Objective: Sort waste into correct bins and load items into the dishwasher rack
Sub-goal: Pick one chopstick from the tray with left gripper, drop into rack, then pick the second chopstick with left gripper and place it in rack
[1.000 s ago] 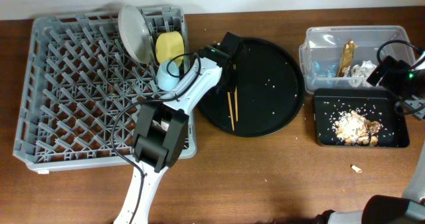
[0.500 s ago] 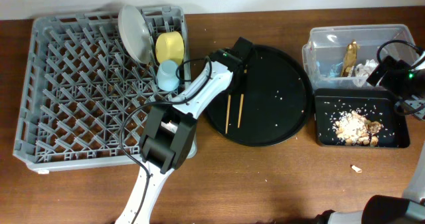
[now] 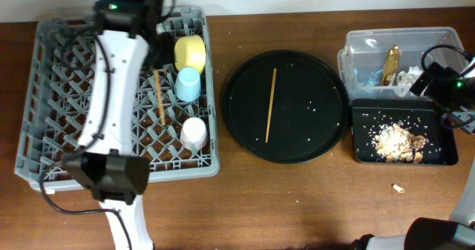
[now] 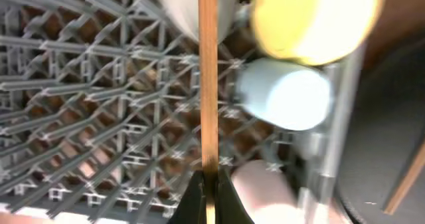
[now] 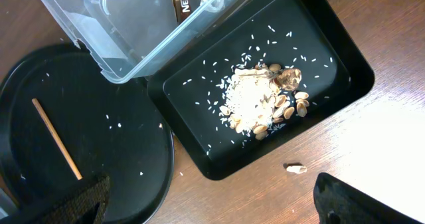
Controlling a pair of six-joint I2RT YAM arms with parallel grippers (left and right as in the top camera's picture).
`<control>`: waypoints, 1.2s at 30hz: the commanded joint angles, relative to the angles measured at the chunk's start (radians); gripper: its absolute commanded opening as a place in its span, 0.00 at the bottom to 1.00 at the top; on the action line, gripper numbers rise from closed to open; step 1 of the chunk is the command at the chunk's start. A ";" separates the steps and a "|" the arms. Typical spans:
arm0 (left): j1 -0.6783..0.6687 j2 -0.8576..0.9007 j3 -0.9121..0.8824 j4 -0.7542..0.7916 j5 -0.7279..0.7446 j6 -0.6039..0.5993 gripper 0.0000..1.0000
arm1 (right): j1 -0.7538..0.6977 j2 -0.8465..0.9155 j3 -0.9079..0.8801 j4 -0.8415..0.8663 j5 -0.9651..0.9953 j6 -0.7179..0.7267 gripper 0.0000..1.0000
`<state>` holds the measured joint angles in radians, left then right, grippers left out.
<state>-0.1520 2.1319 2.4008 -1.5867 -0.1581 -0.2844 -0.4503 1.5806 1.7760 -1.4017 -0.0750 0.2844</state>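
The left gripper (image 4: 208,187) pinches a thin wooden chopstick (image 4: 208,84) over the grey pegged plastic rack (image 4: 80,117). The right gripper (image 5: 209,184) stands spread wide apart.

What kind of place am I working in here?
Probably a staged dish-clearing bench, not a real kitchen: a dishwasher rack, a waste tub and a scraps tray sit on a wooden table.
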 commanded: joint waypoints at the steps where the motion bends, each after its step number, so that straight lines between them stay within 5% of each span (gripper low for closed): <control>1: 0.034 0.015 -0.160 0.064 0.048 0.098 0.01 | -0.002 -0.018 -0.003 0.000 0.008 0.002 0.98; 5: 0.034 0.016 -0.425 0.238 0.024 0.122 0.01 | -0.002 -0.018 -0.003 0.000 0.009 0.002 0.98; 7: 0.034 0.016 -0.479 0.276 0.008 0.122 0.16 | -0.002 -0.018 -0.003 0.000 0.008 0.002 0.98; 8: 0.033 0.015 -0.483 0.278 0.008 0.122 0.46 | -0.002 -0.018 -0.003 0.000 0.009 0.002 0.98; 9: 0.029 0.012 -0.475 0.275 0.008 0.122 0.66 | -0.002 -0.018 -0.003 0.000 0.008 0.002 0.98; 12: 0.012 0.005 -0.348 0.193 0.020 0.122 0.85 | -0.002 -0.018 -0.003 0.000 0.009 0.002 0.98; 18: -0.153 -0.003 0.074 0.140 0.102 0.121 0.81 | -0.002 -0.018 -0.003 0.000 0.008 0.002 0.98; 25: -0.410 0.034 -0.193 0.482 0.056 0.042 0.78 | -0.002 -0.018 -0.003 0.000 0.009 0.002 0.99; 36: -0.523 0.209 -0.352 0.708 0.057 0.009 0.67 | -0.002 -0.018 -0.003 0.000 0.009 0.002 0.98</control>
<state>-0.6525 2.2864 2.0521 -0.9024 -0.0906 -0.2626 -0.4503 1.5806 1.7760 -1.4025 -0.0753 0.2844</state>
